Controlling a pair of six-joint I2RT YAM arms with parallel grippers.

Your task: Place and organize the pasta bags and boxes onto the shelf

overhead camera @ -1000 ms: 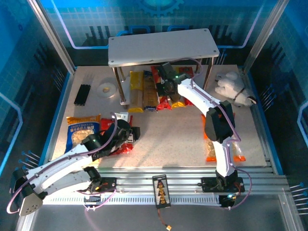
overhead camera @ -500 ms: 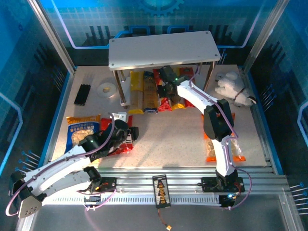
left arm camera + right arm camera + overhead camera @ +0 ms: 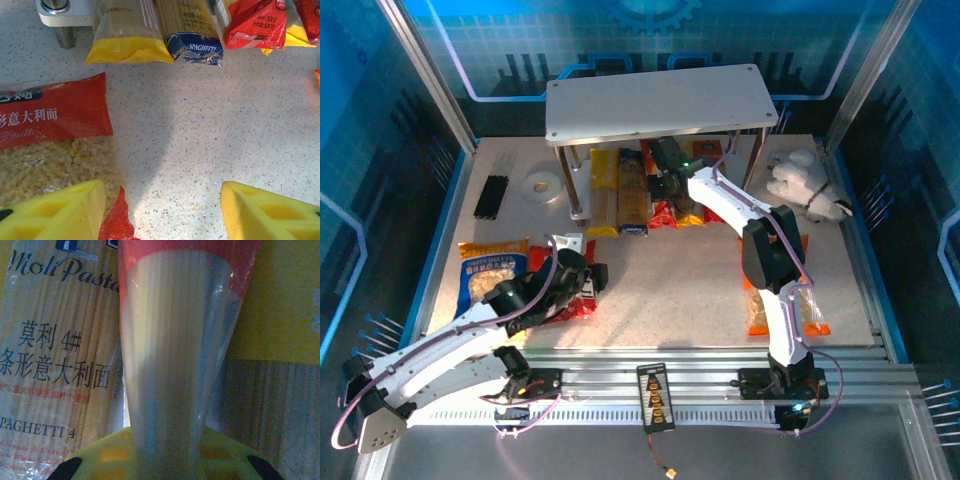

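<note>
L gripper (image 3: 160, 215) open, jaws wide apart, low over red bag (image 3: 55, 130) of twists flat on table (image 3: 210, 130), front-left. R gripper (image 3: 663, 185) under shelf (image 3: 660, 100) top board, clamped on red pack (image 3: 175, 340); clear window btwn its yellow fingers (image 3: 105, 456). Beside it yellow pack (image 3: 130, 47) & blue pack (image 3: 192, 47), side by side, ends out past shelf front. Orange bag (image 3: 758, 308) flat nr R arm base.

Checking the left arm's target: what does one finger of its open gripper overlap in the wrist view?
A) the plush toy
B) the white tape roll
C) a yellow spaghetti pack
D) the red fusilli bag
D: one finger of the left gripper sits over the red fusilli bag, at its clear window.
</note>
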